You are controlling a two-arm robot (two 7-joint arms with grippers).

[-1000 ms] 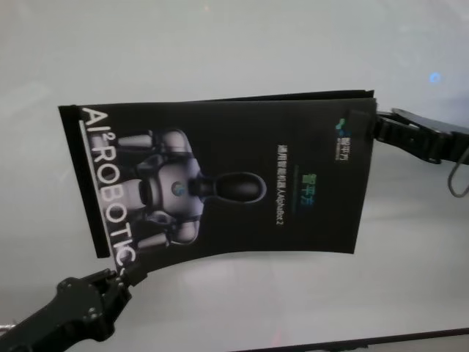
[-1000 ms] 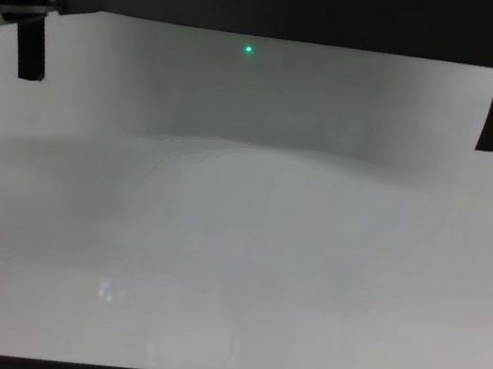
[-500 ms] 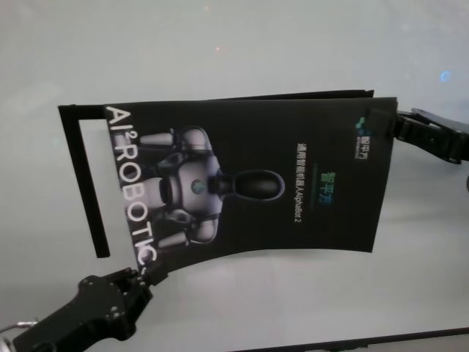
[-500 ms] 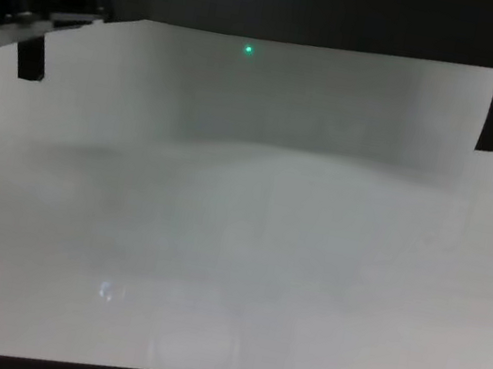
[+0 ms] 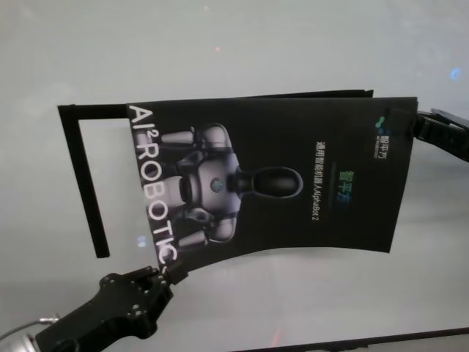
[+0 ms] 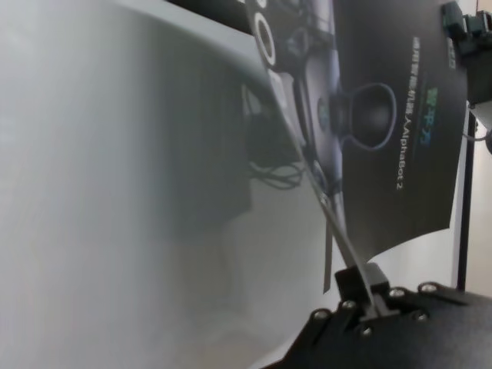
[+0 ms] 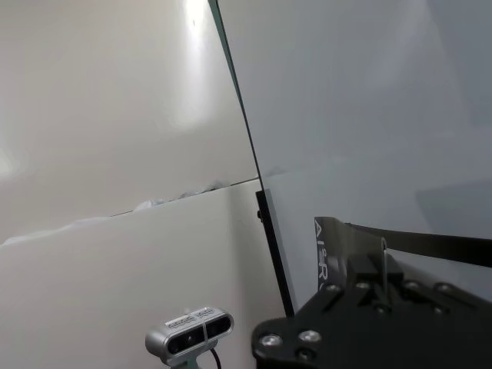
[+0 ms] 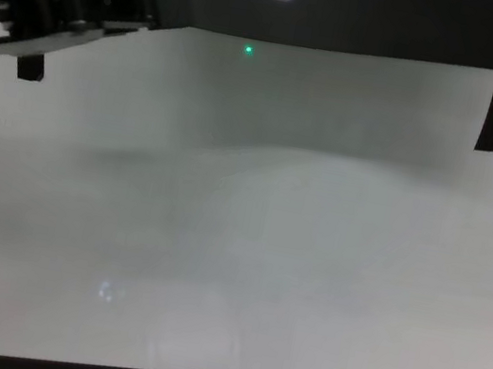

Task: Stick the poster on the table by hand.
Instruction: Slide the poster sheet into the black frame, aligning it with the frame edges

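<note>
We have shifted the poster [image 5: 278,176] rightward off its black frame strips [image 5: 84,176]; left claw [image 5: 170,273] and right claw [image 5: 414,126] pinch opposite corners above the worktop [image 5: 234,44], not yet stuck.

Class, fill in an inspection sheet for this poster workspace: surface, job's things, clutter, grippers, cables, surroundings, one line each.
Surface: the table is plain white and faintly glossy, with a thin dark front edge.
Job's things: the poster, black with a robot picture, hangs above the table, stretched between both grippers and sagging slightly.
Clutter: black strips lie in a U on the table, beside and behind the poster.
Grippers: the left gripper pinches the poster's near left corner; the right gripper pinches its far right corner.
Cables: a thin one by the left arm.
Surroundings: a small camera on a stand shows in the right wrist view.
</note>
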